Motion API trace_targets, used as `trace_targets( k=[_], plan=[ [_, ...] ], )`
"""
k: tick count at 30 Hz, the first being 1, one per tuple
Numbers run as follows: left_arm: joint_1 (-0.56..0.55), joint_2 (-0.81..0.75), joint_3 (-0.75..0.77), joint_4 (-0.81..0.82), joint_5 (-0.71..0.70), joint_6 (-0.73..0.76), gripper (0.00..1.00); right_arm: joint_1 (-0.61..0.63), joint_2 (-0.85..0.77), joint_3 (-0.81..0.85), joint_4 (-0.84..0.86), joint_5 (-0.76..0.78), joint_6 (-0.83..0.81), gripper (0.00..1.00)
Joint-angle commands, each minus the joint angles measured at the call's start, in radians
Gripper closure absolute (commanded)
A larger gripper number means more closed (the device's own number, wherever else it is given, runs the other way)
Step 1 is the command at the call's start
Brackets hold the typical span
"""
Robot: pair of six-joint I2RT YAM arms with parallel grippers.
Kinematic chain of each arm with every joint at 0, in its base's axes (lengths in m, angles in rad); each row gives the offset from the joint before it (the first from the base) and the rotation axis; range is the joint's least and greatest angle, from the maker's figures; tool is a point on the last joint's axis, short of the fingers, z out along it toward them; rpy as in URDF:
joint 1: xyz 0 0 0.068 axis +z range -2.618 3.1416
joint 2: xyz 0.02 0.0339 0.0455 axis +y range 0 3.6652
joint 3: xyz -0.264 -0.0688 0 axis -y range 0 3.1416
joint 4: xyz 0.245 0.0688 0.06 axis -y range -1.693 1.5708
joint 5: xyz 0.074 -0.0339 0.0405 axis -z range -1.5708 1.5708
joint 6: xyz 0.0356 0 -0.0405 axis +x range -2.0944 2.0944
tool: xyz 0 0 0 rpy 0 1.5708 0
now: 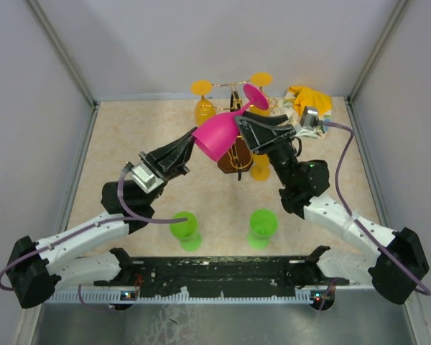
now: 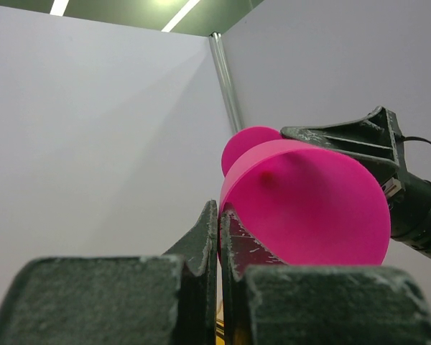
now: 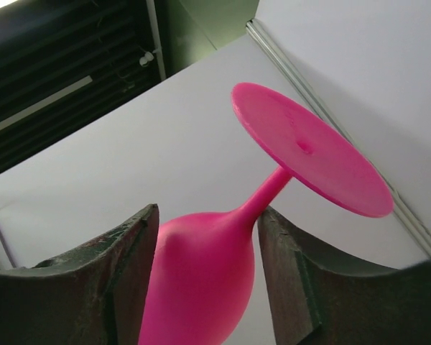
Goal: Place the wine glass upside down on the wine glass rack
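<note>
Pink wine glass held in the air above the middle of the table, tilted with its bowl down toward the left and its round foot up toward the back right; it hangs just in front of and above the wine glass rack, a thin gold wire stand on a dark wooden base, and is not yet on it; orange glasses appear to hang from the rack's arms already; two green glasses stand near the front edge. Judging by this, lifting and turning over are done; what seems left is to pass the glass across, slide its stem into a free hook and let go. The left gripper is pressed together on the rim of the bowl, pinching the thin wall between its fingertips; the right gripper has its jaws spread to either side of the narrow end of the bowl, where it meets the stem; its fingers sit close against the pink surface, but whether they press on it cannot be told.
</note>
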Motion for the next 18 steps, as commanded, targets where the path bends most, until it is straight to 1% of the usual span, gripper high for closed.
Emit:
trace_targets(
  k=[1,5,7,14,16,17,18],
  plan=[
    [-0.007,-0.001,-0.014,0.057,0.005,-0.022,1.0,-0.006,0.009,0.066,0.091,-0.018,-0.011,0.48],
    [-0.007,-0.002,-0.025,0.063,0.006,-0.034,1.0,-0.006,0.012,0.063,0.105,-0.017,-0.014,0.69],
    [-0.007,-0.007,-0.032,0.064,0.0,-0.035,1.0,-0.006,0.009,0.065,0.1,-0.021,-0.017,0.75],
    [-0.007,0.0,-0.028,0.051,0.002,-0.041,1.0,-0.006,0.012,0.085,0.079,-0.041,-0.021,0.87],
    [-0.007,0.009,-0.025,0.041,0.013,-0.044,0.95,-0.006,0.009,0.089,0.069,-0.044,-0.033,0.92],
    [-0.007,0.01,-0.025,0.033,0.021,-0.044,0.9,-0.006,0.007,0.091,0.06,-0.044,-0.042,0.94],
    [-0.007,0.01,-0.026,0.021,0.029,-0.047,0.82,-0.006,0.002,0.094,0.04,-0.042,-0.058,0.97]
  ],
)
